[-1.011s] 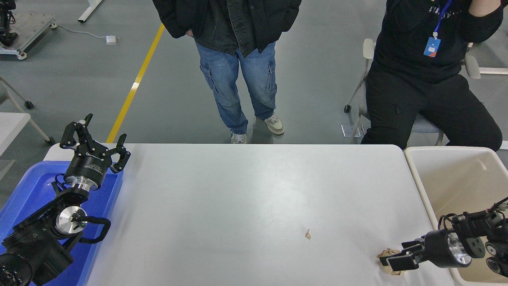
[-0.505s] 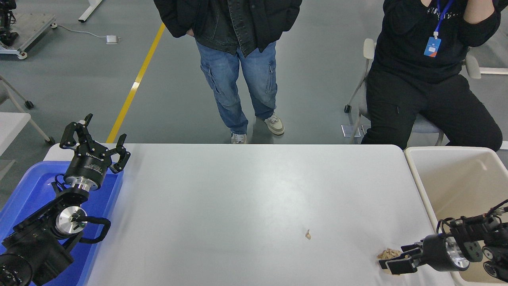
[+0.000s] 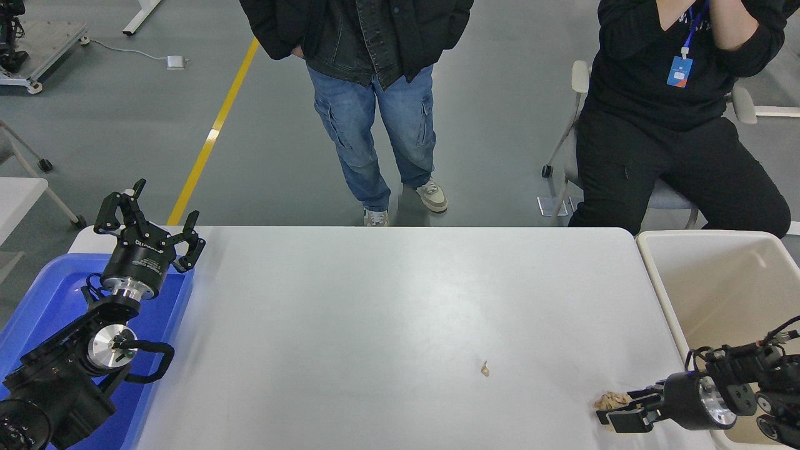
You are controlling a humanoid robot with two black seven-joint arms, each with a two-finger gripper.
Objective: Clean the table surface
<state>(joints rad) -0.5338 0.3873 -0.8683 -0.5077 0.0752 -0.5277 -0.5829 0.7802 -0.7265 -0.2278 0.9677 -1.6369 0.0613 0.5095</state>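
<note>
The white table surface [image 3: 375, 300] carries a small tan scrap [image 3: 484, 369] right of centre and a tan crumbly pile [image 3: 610, 400] near the front right corner. My right gripper [image 3: 617, 407] comes in low from the right with its fingers apart. Its tips lie right at the pile, one finger [image 3: 642, 395] behind it and one [image 3: 625, 420] in front; it holds nothing. My left gripper [image 3: 148, 215] is parked open above the blue tray at the lower left.
A blue plastic tray [image 3: 44, 294] sits at the table's left end under my left arm. A beige rectangular bin [image 3: 719, 281] stands off the right end. One person stands and another sits beyond the far edge.
My right gripper has sunk toward the table. The pile, scrap and left arm have not moved.
</note>
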